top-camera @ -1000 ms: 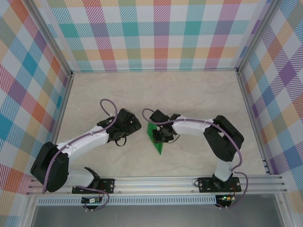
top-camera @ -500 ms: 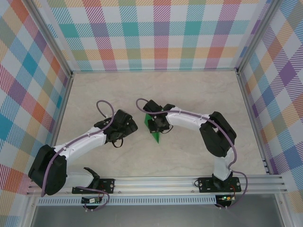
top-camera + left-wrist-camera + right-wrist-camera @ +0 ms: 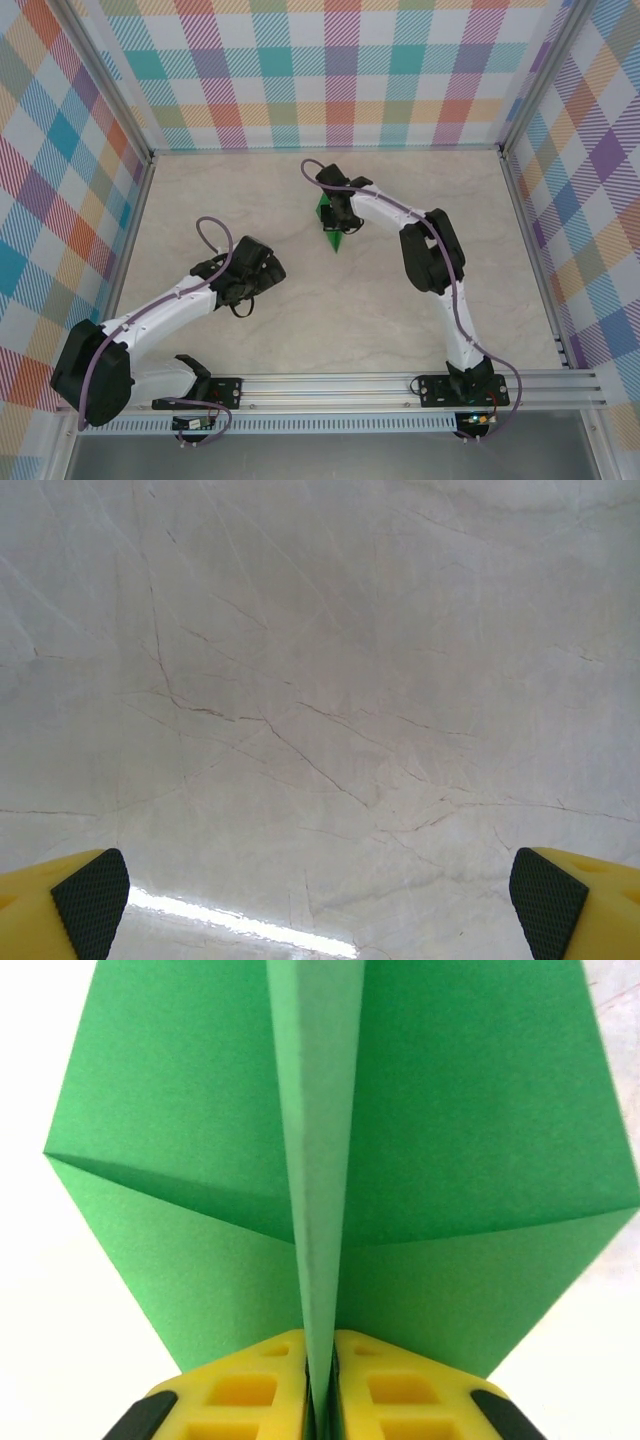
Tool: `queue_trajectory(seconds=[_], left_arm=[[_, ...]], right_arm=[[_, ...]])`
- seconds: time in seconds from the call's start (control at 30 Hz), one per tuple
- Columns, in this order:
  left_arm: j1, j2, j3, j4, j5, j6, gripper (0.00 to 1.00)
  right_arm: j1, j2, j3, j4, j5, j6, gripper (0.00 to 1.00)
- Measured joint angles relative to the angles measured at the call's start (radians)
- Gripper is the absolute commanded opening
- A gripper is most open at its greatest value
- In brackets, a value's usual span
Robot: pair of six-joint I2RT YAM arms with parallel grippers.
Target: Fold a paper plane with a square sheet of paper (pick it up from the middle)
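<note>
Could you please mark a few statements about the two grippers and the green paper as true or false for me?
1. The right gripper is shut on the raised middle fold of the bright-green creased paper. True.
2. The left gripper pinches a corner of the paper. False: its jaws stand wide open over the pale marbled tabletop, apart from the paper.
3. The paper lies as a flat, unfolded square. False: it is creased, with a wing on either side of a central ridge.
4. In the top view, the left gripper sits nearer the arm bases than the right gripper. True.
</note>
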Motion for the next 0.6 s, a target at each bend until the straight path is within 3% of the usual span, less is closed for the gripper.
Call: queue_trajectory(seconds=[0.47, 0.6], left_arm=[[0.000, 0.005, -0.002, -0.004, 0.002, 0.015, 1.00], [0.008, 0.021, 0.024, -0.043, -0.008, 0.033, 1.00]], right_arm=[[-0.004, 0.056, 0.058, -0.050, 0.000, 0.012, 0.18], [-0.004, 0.064, 0.077, -0.069, 0.000, 0.030, 0.24]])
